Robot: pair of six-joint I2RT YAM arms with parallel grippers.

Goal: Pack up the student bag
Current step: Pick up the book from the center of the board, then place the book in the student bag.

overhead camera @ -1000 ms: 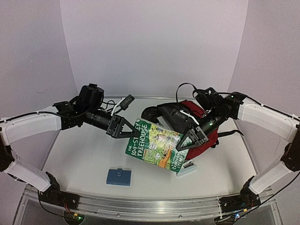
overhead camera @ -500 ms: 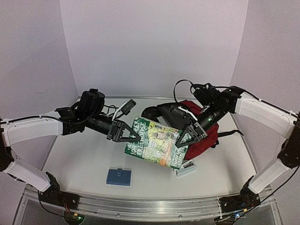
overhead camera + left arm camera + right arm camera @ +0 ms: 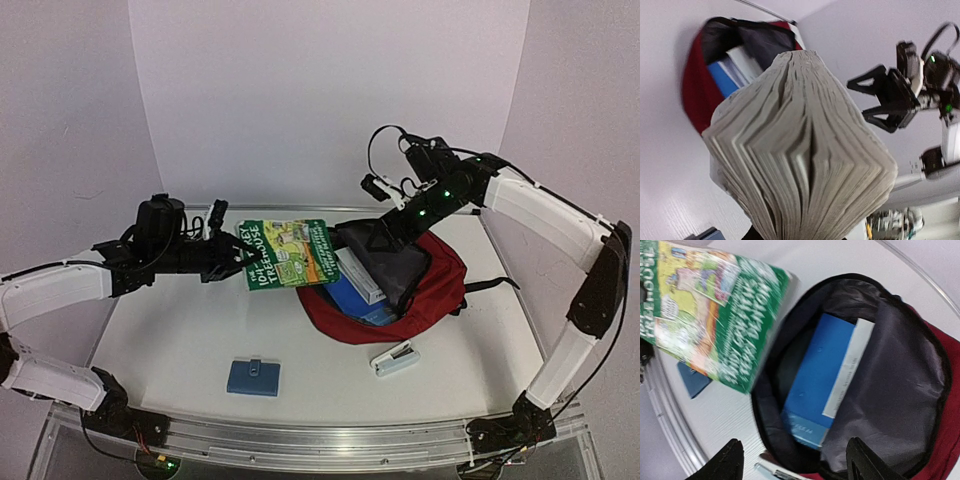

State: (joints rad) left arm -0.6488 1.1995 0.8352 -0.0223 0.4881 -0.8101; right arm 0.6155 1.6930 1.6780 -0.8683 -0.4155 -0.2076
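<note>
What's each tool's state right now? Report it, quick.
Left tool: closed on the green paperback Treehouse book.
Right tool: open, holding nothing, above the dark red fabric student bag.

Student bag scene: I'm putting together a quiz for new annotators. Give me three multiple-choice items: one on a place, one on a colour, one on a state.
1. Where is the green book?
A. lying flat
B. held up by the left gripper
C. tucked in a pocket

2. The book inside the student bag is:
A. blue
B. yellow
C. black

3. The right gripper has its jaws:
A. open, empty
B. shut on a strap
C. shut on a zipper

Answers:
B: the jaws clamp the book's edge, off the surface.
A: a blue cover shows through the bag's open mouth.
A: the jaws stand apart with nothing between.
</note>
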